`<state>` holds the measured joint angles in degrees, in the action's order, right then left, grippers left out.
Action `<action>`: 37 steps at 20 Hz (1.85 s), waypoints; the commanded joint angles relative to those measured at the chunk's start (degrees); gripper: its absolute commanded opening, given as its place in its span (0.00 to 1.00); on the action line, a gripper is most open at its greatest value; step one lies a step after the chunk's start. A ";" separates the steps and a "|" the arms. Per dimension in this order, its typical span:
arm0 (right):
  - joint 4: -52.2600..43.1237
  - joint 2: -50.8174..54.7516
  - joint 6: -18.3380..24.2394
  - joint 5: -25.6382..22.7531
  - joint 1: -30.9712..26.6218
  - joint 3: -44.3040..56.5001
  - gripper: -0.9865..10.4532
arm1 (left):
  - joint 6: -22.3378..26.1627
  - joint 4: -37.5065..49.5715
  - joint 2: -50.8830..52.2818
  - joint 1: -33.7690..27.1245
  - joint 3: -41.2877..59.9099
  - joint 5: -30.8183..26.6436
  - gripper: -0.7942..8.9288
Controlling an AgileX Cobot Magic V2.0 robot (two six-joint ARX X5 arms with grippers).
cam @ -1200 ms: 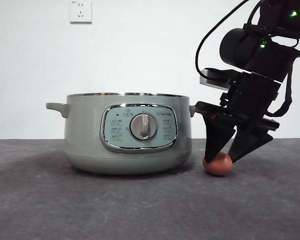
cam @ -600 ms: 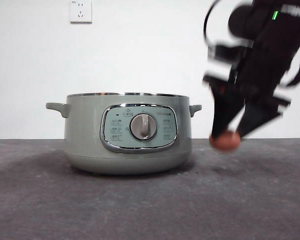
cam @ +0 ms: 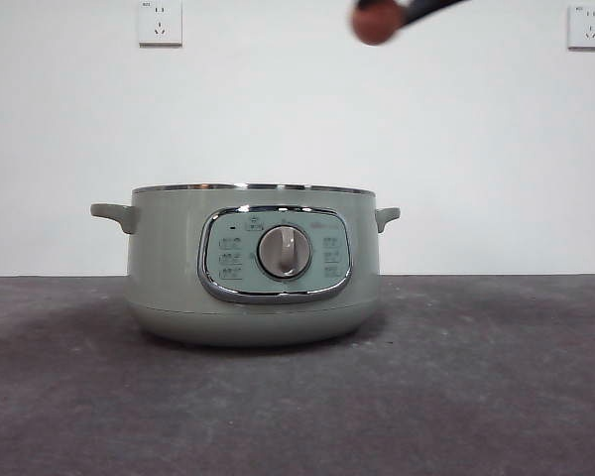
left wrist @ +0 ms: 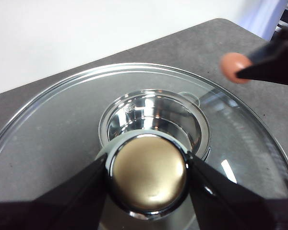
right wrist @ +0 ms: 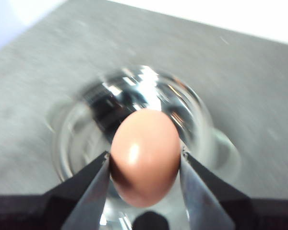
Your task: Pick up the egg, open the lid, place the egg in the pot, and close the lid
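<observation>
Egg (right wrist: 145, 157): small, smooth, brown-orange oval with a soft highlight on its shell. Clamped between the two black jaws of the right pincer (right wrist: 144, 165), one jaw on each flank. In the front view the egg (cam: 376, 21) is high in the air at the top edge, above the right part of the pot, blurred; a dark pincer tip (cam: 428, 8) reaches it from the right.

Lid (left wrist: 62, 139): round, shallow-domed clear glass, shiny rim, chrome collar at the centre. Its knob (left wrist: 149, 173) shows a rounded, dull golden-green top with a bright metal edge, and is gripped by the left pincer (left wrist: 148, 178), jaws closed against both sides. The lid is held above the grey bench (left wrist: 192, 45).

Pot (cam: 253, 264): wide, pale sage-green, two small side handles, chrome-framed panel with a silver dial (cam: 285, 251). Stands on the bench (cam: 297, 407), lid off.

Background: white wall with two sockets (cam: 160, 22).
</observation>
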<state>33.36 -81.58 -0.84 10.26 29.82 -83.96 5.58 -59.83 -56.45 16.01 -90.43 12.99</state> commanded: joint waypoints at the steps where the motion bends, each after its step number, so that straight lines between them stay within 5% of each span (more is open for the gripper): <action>1: 0.79 -8.92 0.81 -0.28 2.03 -6.82 0.07 | 0.68 2.25 0.59 -0.11 -0.52 0.50 0.07; 11: 8.74 -39.15 5.75 -2.60 6.21 -27.96 0.07 | 0.70 0.74 0.57 -0.11 -0.52 0.50 0.07; 29: 15.52 -47.30 10.05 -6.86 6.21 -27.93 0.08 | 1.77 0.50 0.57 -0.07 -0.52 0.52 0.07; 31: 15.56 -47.28 9.88 -6.73 6.21 -27.93 0.12 | 1.77 0.50 0.55 -0.07 -0.52 0.52 0.07; 33: 15.45 -47.17 9.86 -6.58 6.21 -28.09 0.46 | 1.77 0.50 0.55 -0.07 -0.52 0.52 0.07; 34: 16.11 -47.15 9.86 -6.58 6.21 -28.81 0.53 | 1.77 0.50 0.44 -0.07 -0.52 0.52 0.07; 37: 21.29 -46.45 9.42 -4.79 6.21 -35.87 0.53 | 1.97 0.44 -0.17 -0.07 -0.52 0.52 0.07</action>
<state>55.83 -128.07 8.78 5.43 36.05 -120.01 6.70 -61.76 -57.17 16.01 -90.43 12.99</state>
